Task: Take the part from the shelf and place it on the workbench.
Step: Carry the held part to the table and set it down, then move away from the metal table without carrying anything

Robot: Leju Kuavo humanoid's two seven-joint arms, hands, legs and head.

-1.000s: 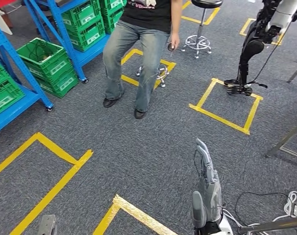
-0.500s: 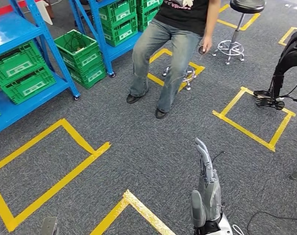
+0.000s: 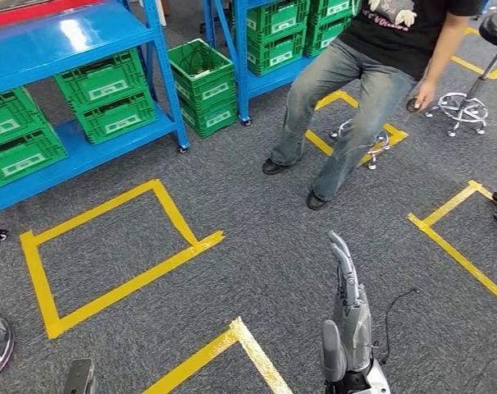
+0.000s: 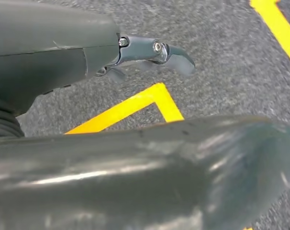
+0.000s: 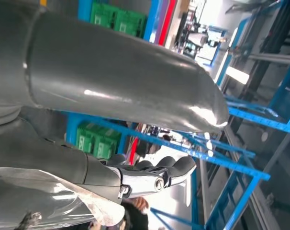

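Right robot hand [image 3: 347,316] at 5 o'clock in head view, raised over grey carpet, fingers straight, pointing toward 12, grasping nothing. Left robot hand [image 4: 100,62] hangs above yellow floor tape [image 4: 136,103], fingers extended, nothing held. Blue shelf [image 3: 79,33] at 10 o'clock carries green crates [image 3: 107,103]; part not distinguishable. Seated person [image 3: 363,74] at 1 o'clock.

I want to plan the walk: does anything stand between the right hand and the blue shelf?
Nothing visible: only carpet with flat yellow tape lies between the right hand and the shelf. The person sits off to the side.
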